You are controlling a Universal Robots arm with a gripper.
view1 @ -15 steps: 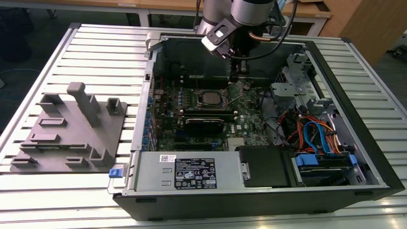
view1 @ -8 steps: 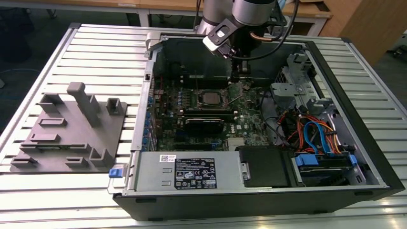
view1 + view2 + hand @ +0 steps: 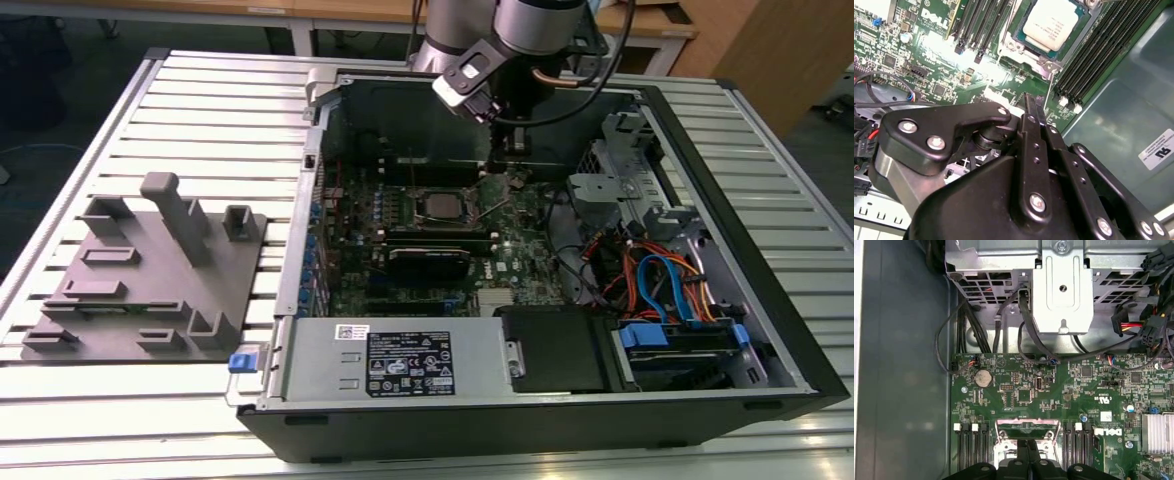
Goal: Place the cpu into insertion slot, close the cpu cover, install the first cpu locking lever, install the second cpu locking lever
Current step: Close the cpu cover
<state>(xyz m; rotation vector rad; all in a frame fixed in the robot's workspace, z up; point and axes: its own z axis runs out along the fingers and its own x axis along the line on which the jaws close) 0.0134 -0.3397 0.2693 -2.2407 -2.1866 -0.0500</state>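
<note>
The cpu (image 3: 1050, 22), a square chip with a dull silver top, lies flat in the insertion slot (image 3: 1010, 46) on the green motherboard. The cpu cover (image 3: 1046, 61) stands open beside it as a silvery frame. A thin metal locking lever (image 3: 1051, 82) runs from the socket's corner towards my fingertips. My gripper (image 3: 1034, 100) is shut, its two black fingers pressed together with nothing visible between them. It hangs just above the board beside the socket. In the exterior view the gripper (image 3: 498, 170) sits at the socket's (image 3: 434, 205) right. In the first wrist view the gripper (image 3: 1029, 447) points at the cover's frame (image 3: 1028, 423).
The open computer case (image 3: 747, 300) walls me in. Black memory slots (image 3: 1094, 55) flank the socket. A metal drive cage (image 3: 1061, 285) with cables stands past the board, a heatsink (image 3: 1158, 432) to one side. A grey fixture block (image 3: 147, 270) sits at the exterior view's left.
</note>
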